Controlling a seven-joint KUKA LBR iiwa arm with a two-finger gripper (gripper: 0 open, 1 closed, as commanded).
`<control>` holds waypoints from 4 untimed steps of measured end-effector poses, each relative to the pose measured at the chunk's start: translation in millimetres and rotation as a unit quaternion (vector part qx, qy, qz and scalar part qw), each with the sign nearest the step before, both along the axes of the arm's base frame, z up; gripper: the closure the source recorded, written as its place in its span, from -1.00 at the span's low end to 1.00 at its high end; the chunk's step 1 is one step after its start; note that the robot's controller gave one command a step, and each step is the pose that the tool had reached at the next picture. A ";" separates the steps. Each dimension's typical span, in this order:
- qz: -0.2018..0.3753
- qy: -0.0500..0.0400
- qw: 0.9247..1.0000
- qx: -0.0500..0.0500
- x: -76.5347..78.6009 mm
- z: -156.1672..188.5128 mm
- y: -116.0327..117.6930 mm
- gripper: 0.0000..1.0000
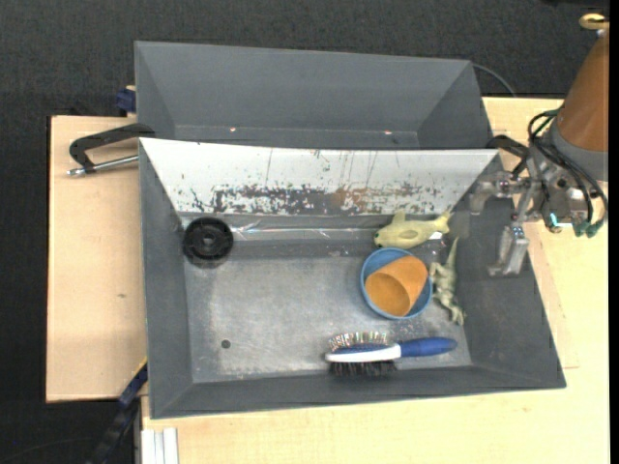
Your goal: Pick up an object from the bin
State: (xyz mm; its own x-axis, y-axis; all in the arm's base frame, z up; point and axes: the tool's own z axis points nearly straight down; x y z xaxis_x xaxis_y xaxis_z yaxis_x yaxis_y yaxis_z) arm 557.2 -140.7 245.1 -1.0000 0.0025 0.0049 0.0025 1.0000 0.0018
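Jaws' state cannot be told; gripper (510, 249) hangs at the bin's (527, 332) right wall. Nearest left: one green toy (447, 293), one blue cup (395, 283), one yellow toy (411, 230); beyond, one brush (387, 349), one black disc (208, 240), bare floor.

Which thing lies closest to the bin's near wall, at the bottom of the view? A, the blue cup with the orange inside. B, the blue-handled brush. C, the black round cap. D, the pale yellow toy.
B: the blue-handled brush lies right along the near wall, while the blue cup sits further in, and the pale yellow toy and black round cap lie at the back.
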 end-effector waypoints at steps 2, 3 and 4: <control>-0.071 -0.006 0.997 -0.001 -19.2 -168.9 92.6 -1.00; -0.072 -0.004 0.997 -0.002 -20.3 -168.7 90.3 1.00; 0.171 -0.007 0.985 -0.001 -7.9 -139.8 75.9 1.00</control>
State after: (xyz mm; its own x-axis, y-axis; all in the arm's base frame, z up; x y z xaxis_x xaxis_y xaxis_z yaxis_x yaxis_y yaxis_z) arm 549.3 -64.8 105.3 -0.9421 -0.3352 -0.0081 -0.3352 0.9421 -0.0032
